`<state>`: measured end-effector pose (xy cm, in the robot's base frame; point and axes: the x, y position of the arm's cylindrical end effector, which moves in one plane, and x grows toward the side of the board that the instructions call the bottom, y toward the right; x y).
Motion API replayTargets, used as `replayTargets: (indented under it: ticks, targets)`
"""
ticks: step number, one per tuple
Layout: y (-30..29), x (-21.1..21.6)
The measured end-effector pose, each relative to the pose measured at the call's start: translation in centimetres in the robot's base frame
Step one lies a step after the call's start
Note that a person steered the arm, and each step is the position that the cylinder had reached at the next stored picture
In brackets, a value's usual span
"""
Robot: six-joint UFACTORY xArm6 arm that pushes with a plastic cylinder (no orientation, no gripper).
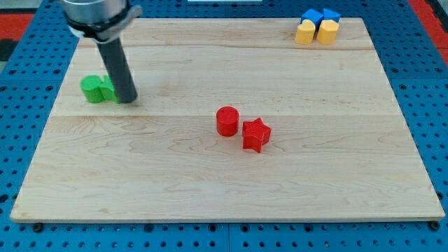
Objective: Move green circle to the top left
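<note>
The wooden counter [210, 175] sits on a blue pegboard base [21, 105]. The arm ends in a dark rod with no claw fitted, so there is nothing to report as apart or together. The tip [128, 101] rests on the counter at the view's left, about a third of the way down from the top edge. Two green blocks lie there side by side, touching: the green circle [91, 89] on the view's left, and a second green block [108, 89] on its right, whose shape cannot be made out because the rod partly covers it. The tip stands just at the right edge of that second green block; whether it is in contact cannot be told. Near the counter's middle, a red cylinder [227, 120] and a red star [256, 134] sit touching, the star toward the view's lower right. At the top right corner, two blue blocks [320, 16] and two yellow blocks [316, 31] are bunched together, the blues behind the yellows.
</note>
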<state>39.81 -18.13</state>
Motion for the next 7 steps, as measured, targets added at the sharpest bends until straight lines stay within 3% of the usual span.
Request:
replayTargets:
  ticks: [2, 3, 4, 7]
  targets:
    - [-2.3, -3.1]
    - [-2.5, 2.1]
    - [-10.6, 4.3]
    - [-10.9, -1.5]
